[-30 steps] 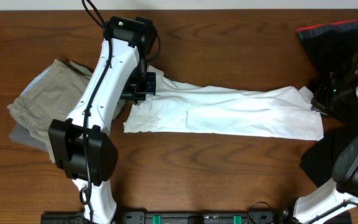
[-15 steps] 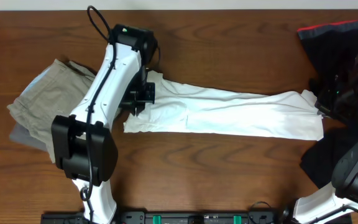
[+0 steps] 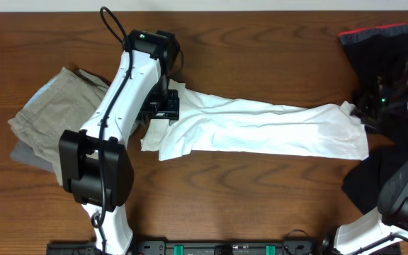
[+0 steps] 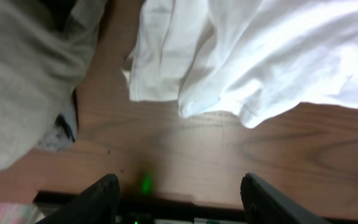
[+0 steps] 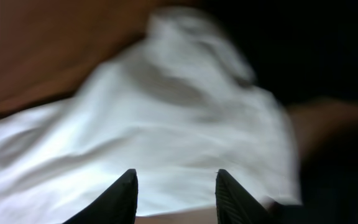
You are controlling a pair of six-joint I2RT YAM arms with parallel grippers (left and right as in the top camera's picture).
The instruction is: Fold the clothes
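Observation:
The clothes, a white T-shirt (image 3: 261, 131), lie in a long band across the middle of the table. The left gripper (image 3: 163, 108) hangs over the shirt's left end. In the left wrist view that gripper (image 4: 180, 199) is open, with only bare wood between its fingers (image 4: 101, 199), and the shirt's rumpled hem (image 4: 247, 56) lies just beyond them. Over the shirt's right end, the right gripper (image 3: 365, 115) is hard to make out against dark cloth. Its wrist view shows the gripper (image 5: 178, 193) open above the blurred white cloth (image 5: 166, 118), holding nothing.
A khaki-beige garment (image 3: 52, 117) lies folded at the left, under the left arm, and also fills the left of the left wrist view (image 4: 23, 74). A black garment with a red stripe (image 3: 388, 49) is heaped at the right edge. The table (image 3: 261, 42) is dark wood.
Both grippers have gone from shut to open and let go of the shirt. The shirt's left end has dropped and slumped toward the front; its right end has settled.

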